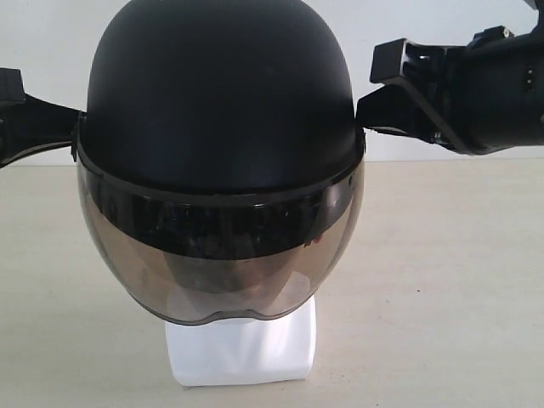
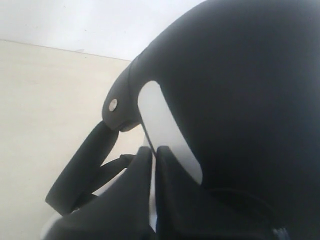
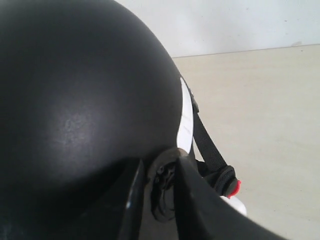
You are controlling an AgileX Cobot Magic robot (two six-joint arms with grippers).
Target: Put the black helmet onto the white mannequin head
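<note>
The black helmet (image 1: 221, 93) sits over the white mannequin head, whose squarish base (image 1: 242, 348) shows below the smoky visor (image 1: 221, 255). The face is dim behind the tint. My left gripper (image 1: 68, 136) is at the helmet's left side. In the left wrist view its fingers (image 2: 154, 152) are shut on the thin visor edge beside the helmet shell (image 2: 240, 75). My right gripper (image 1: 370, 93) is at the helmet's right side, its jaws (image 3: 160, 167) shut on the visor hinge under the shell (image 3: 75, 90). The chin strap (image 3: 207, 145) with its red buckle (image 3: 234, 187) hangs loose.
A pale beige table (image 1: 442, 280) runs around the base, and a white wall (image 1: 425, 21) stands behind it. The left arm and the right arm (image 1: 493, 85) reach in level with the helmet's rim.
</note>
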